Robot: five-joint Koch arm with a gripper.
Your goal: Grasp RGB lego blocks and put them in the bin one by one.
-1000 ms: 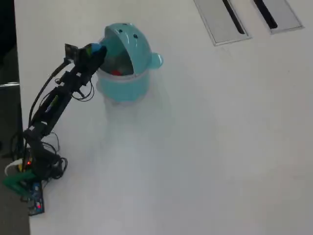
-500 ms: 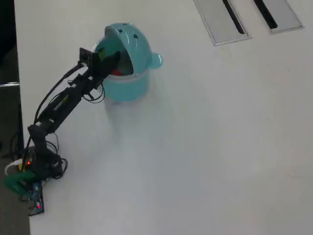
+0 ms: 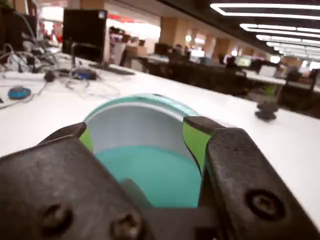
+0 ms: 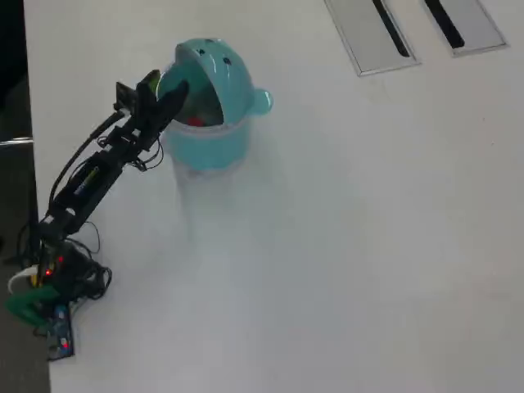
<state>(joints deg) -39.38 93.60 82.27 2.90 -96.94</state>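
Teal plastic makes up the bin, a round bucket standing on the white bench toward the upper left of the overhead view. Its domed lid carries a few small dark dots, and a small knob sticks out on the bucket's right side in that view. The mouth of the bin faces the arm, and inside it a small patch of red shows, which looks like the red block lying within; no other block can be made out, in the bin or on the bench.

The black arm reaches up from its base at the lower left edge of the bench, and the gripper sits right at the bin's opening, against its left rim. In the wrist view the fingers, edged in yellow-green, stand spread apart with the bin's hood and teal inner wall visible in the gap between them. Nothing is held between them.

Two grey recessed panels with dark slots lie in the bench at the top right of the overhead view, well apart from the bin.
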